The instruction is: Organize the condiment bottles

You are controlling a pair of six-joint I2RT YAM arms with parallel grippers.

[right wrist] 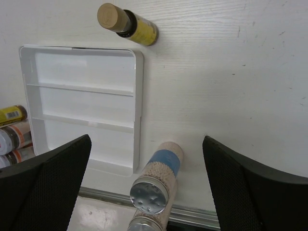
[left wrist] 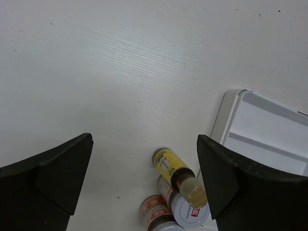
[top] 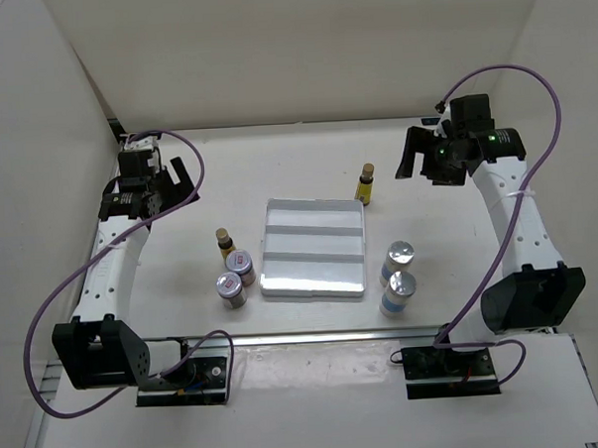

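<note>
Left claw point(top: 178, 182) and right claw point(top: 411, 155) both hang spread wide with nothing between their fingers. From overhead they sit at the far left and far right of the table point(top: 276, 156), well apart from every bottle. Between them in the middle lies a white tray point(top: 313, 245) with three long compartments, none of them holding a bottle. Left of the tray stands a yellow bottle point(top: 225, 241), with the first jar point(top: 240, 265) just in front of it and the second jar point(top: 230, 288) nearer again, the three close together. The other yellow bottle point(top: 365, 182) stands just beyond the tray's far right corner. A blue bottle point(top: 399, 261) and a second blue bottle point(top: 397, 293), both silver-capped, stand one behind the other to the right of the tray. From the left wrist, the left claw point(left wrist: 144, 139) gapes over bare table, its dark fingers point(left wrist: 48, 183) far apart and gripping nothing. Low between them show the yellow bottle point(left wrist: 175, 171) with its tan cap, the first jar point(left wrist: 185, 209) and the second jar point(left wrist: 156, 214) crowded against it, and a corner of the tray point(left wrist: 231, 115) on the right. From the right wrist, the right claw point(right wrist: 147, 139) is likewise wide and bare-handed to the right of the tray point(right wrist: 82, 106). The other yellow bottle point(right wrist: 127, 24) is near the tray's corner, and the blue bottle point(right wrist: 159, 178) is just beside its edge. The second blue bottle point(right wrist: 144, 224) is cut off by the bottom of the view.
</note>
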